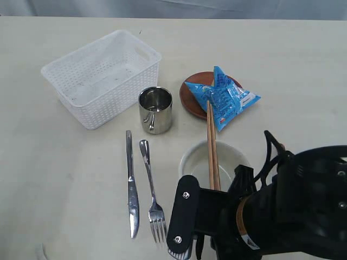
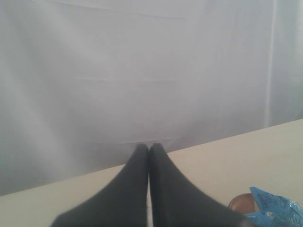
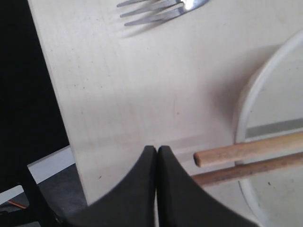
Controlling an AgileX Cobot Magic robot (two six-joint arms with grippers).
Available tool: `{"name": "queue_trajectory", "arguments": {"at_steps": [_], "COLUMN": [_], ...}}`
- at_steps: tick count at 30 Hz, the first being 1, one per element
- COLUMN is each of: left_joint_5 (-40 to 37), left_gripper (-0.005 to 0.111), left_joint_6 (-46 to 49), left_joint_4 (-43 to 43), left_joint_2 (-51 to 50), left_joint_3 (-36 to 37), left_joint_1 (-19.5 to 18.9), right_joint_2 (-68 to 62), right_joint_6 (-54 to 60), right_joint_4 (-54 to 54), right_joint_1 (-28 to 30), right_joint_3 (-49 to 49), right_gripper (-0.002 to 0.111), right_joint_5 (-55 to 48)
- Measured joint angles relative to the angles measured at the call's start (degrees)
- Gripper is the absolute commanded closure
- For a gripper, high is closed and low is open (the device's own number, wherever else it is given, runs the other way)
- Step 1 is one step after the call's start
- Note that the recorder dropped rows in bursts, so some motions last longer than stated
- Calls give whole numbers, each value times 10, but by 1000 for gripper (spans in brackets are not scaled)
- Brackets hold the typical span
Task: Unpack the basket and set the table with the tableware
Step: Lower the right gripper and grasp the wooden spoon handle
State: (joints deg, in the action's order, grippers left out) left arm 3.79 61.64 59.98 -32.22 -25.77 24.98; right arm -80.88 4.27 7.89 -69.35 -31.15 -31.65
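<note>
From the exterior camera, the basket (image 1: 103, 76) stands at 10 o'clock on the desk (image 1: 54, 179), its bare floor showing. The steel cup (image 1: 155, 110) sits just beside the basket's corner, at its 4 o'clock. Knife (image 1: 132, 184) and fork (image 1: 152, 192) lie side by side at 7 o'clock, handles pointing to 12. The brown plate (image 1: 192, 100) at 1 o'clock carries the blue snack packet (image 1: 225, 97). Two chopsticks (image 1: 212, 143) run from the plate's edge across the off-white bowl (image 1: 188, 160) at 5 o'clock. The right arm (image 1: 293, 211) covers the bowl's near rim. The right jaws are closed on nothing, just beside the chopstick ends. The left jaws are also closed and empty, aimed at a pale backdrop (image 2: 142, 71).
</note>
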Motion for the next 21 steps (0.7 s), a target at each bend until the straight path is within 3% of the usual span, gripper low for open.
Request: {"name": "queue_trajectory", "arguments": {"at_steps": [12, 17, 21], "left_joint_5": [0, 0, 0], "left_gripper": [107, 107, 107], "left_joint_6": [0, 0, 0], "left_joint_4": [0, 0, 0], "left_joint_2": [0, 0, 0], "left_joint_3": [0, 0, 0], "left_joint_1": [0, 0, 0], "right_joint_2": [52, 136, 179], "right_joint_6": [-13, -96, -125], "right_joint_4": [-31, -6, 19], "right_joint_1": [0, 2, 53], "right_joint_3": [-37, -37, -37], "right_gripper": [109, 109, 109], "right_joint_5": [-65, -93, -128]}}
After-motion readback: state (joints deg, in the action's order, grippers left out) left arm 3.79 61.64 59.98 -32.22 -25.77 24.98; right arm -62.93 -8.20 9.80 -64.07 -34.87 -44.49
